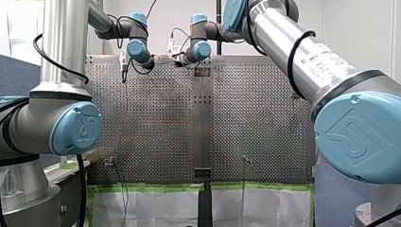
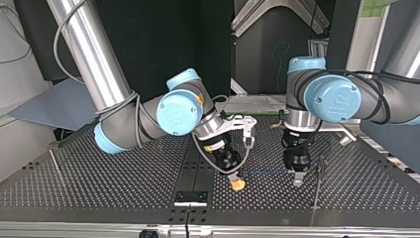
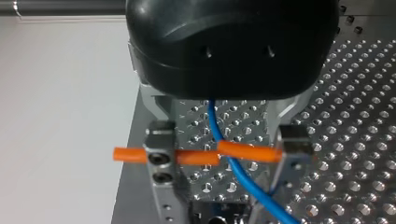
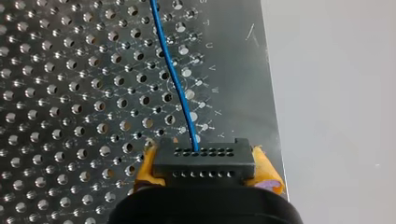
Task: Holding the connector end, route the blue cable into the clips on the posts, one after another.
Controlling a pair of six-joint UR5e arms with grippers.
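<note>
Near the edge of the perforated metal desk (image 4: 70, 93), right pincer (image 4: 205, 170) clenched on black multi-hole connector (image 4: 201, 158). Thin blue cable (image 3: 243, 177) held between left pincer (image 3: 226, 154)'s closed jaws, across orange crossbar (image 3: 196, 157). Risk: cable slides out, missing clips.

A perforated metal desk (image 1: 156, 118) is seen in the front view, made of two plates joined by a central strip (image 1: 202, 123). White sheeting (image 1: 151, 205) bordered with green tape (image 1: 142, 187) is noted along the lower part of the frame. A pale wall (image 1: 359, 28) is recorded at the upper right and a blue partition (image 1: 14, 75) at the left edge. In the top view a dark backdrop (image 2: 163, 34) is observed across the upper centre, with a grey-blue panel (image 2: 54, 106) at the left.
</note>
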